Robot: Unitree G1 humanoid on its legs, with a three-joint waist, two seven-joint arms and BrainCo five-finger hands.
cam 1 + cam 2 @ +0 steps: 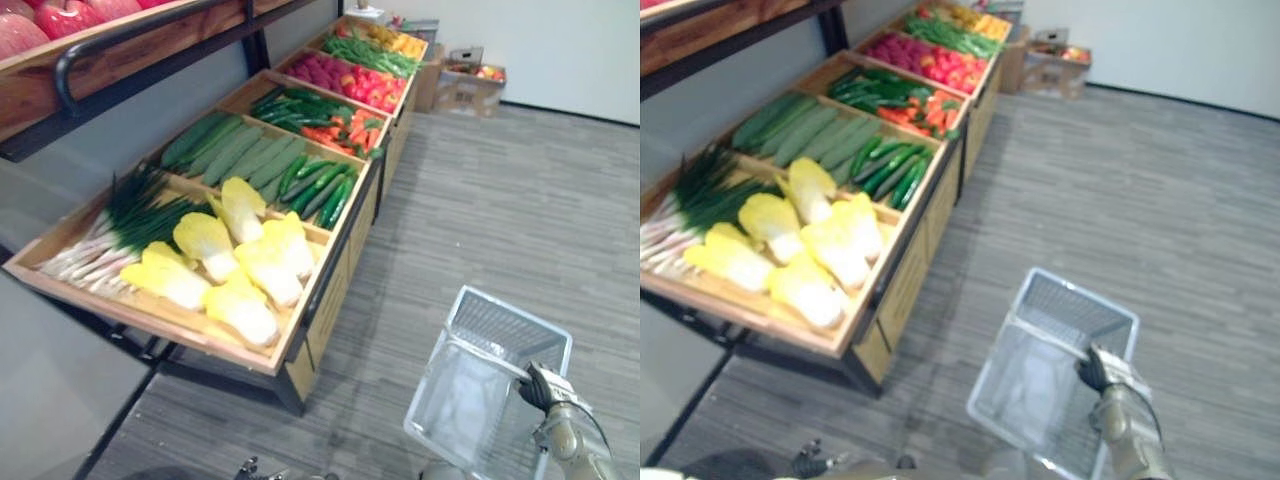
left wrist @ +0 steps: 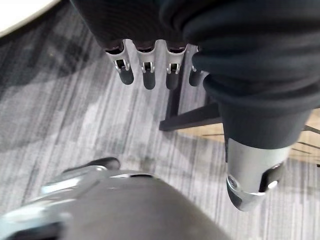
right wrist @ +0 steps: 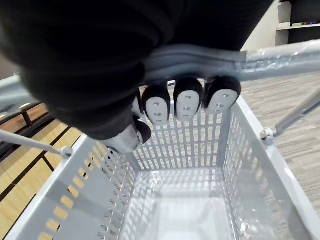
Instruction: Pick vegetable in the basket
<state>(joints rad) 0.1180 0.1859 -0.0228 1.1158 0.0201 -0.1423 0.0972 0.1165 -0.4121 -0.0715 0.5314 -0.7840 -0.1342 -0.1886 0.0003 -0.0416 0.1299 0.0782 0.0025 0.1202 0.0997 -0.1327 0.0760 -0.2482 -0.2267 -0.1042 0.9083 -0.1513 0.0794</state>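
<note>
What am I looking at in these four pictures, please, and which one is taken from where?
This is a humanoid robot with two hands. The two wide pictures come from the camera on its head, looking down. The two close ones come from cameras on its wrists. To its left is a wooden stand with cabbages, spring onions and cucumbers in compartments, and other vegetables farther along. The right hand has its fingers curled round the handle of an empty grey basket. The left hand hangs open above the floor, holding nothing.
</note>
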